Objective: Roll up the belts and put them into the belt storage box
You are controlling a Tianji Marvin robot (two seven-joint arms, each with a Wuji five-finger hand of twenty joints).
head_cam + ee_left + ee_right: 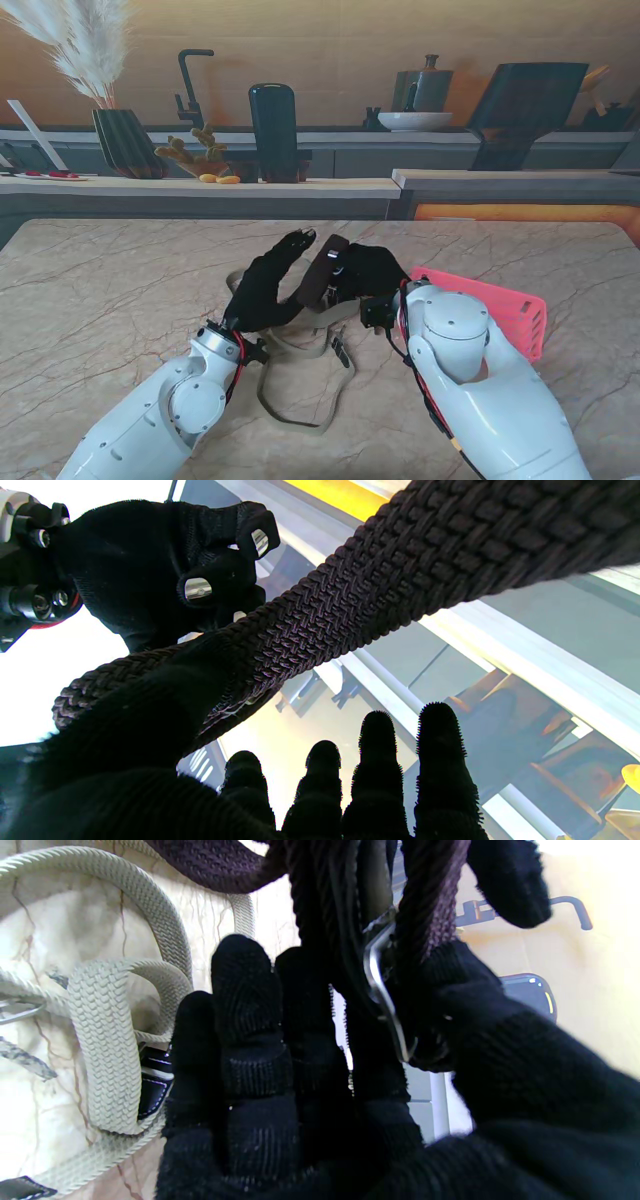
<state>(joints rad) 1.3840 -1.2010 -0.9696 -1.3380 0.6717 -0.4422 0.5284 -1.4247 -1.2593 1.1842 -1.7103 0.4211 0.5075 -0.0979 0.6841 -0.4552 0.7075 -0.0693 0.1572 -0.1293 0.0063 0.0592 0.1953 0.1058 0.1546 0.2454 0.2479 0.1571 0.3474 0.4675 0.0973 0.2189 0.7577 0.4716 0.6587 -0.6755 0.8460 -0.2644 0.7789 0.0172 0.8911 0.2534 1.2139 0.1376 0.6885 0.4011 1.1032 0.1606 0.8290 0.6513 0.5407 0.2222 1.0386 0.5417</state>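
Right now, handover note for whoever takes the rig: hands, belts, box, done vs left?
Left hand: fingers mostly extended, thumb pressing the dark braided belt; counts as open.
Right hand: shut on the same belt at its metal buckle.
Dark belt is held up between both hands, above the table, not yet a finished roll.
Beige braided belt lies loose on the marble table, nearer to me than the hands.
Pink storage box sits to the right, partly hidden by the right arm; contents not visible.
Left: finish rolling, box it, then the beige belt.
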